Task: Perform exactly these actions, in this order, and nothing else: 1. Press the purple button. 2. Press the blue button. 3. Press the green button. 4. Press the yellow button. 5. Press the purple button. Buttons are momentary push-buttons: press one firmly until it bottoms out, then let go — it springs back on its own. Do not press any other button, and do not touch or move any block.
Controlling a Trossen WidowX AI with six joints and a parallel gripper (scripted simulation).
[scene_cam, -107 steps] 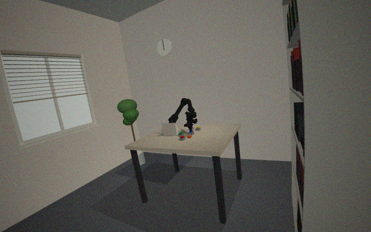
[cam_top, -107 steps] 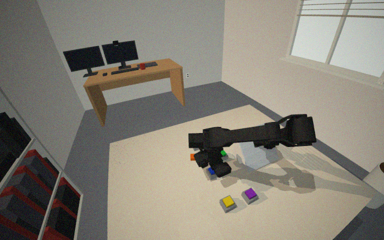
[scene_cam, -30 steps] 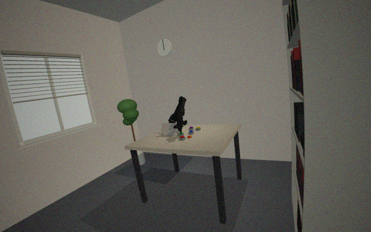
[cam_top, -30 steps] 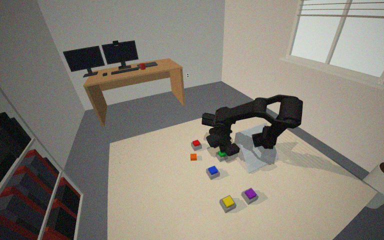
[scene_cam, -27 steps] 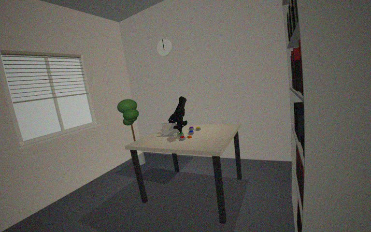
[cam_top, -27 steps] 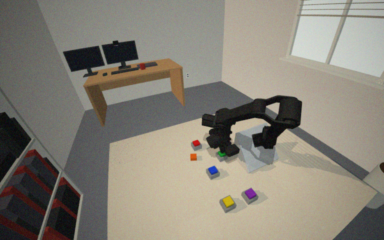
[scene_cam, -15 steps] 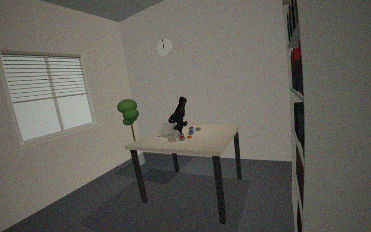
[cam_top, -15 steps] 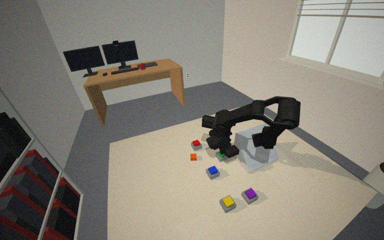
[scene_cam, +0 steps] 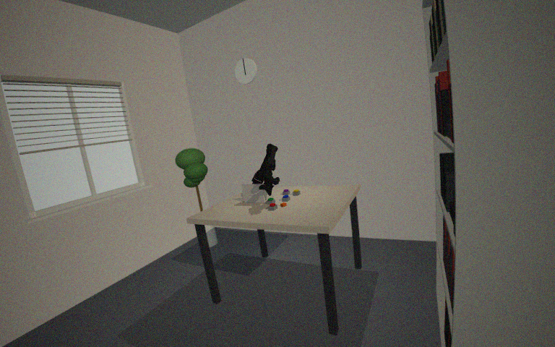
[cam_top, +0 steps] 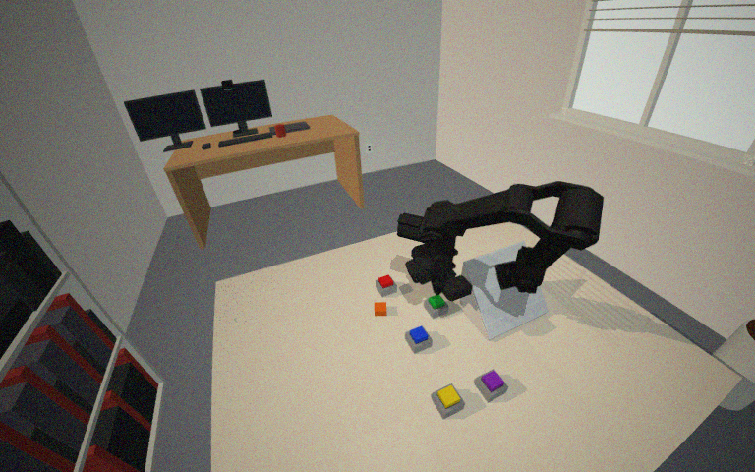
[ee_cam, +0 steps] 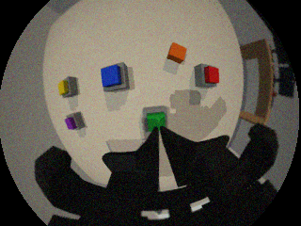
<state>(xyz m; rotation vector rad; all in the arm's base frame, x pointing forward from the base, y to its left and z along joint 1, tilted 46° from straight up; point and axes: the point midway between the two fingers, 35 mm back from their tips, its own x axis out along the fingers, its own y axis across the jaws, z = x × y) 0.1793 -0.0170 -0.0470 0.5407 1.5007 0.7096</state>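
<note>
My gripper (cam_top: pixel 437 291) (scene_cam: pixel 269 193) (ee_cam: pixel 158 128) is shut and empty, pointing down, with its tips just above the green button (cam_top: pixel 436 301) (scene_cam: pixel 270 199) (ee_cam: pixel 155 121). The green cap looks raised; whether the tips touch it I cannot tell. The blue button (cam_top: pixel 418 334) (scene_cam: pixel 285 196) (ee_cam: pixel 111 75) stands beyond it. The purple button (cam_top: pixel 492 381) (scene_cam: pixel 285 191) (ee_cam: pixel 71 123) and the yellow button (cam_top: pixel 448 396) (scene_cam: pixel 296 191) (ee_cam: pixel 63 88) stand side by side farther off. Each has a grey base, and their caps look raised.
A red button (cam_top: pixel 385 281) (scene_cam: pixel 272 204) (ee_cam: pixel 212 74) and an orange block (cam_top: pixel 379 309) (scene_cam: pixel 282 204) (ee_cam: pixel 177 53) lie near the green button. A pale, tilted panel (cam_top: pixel 489 326) stands on the table close beside the arm, on the other side of the green button.
</note>
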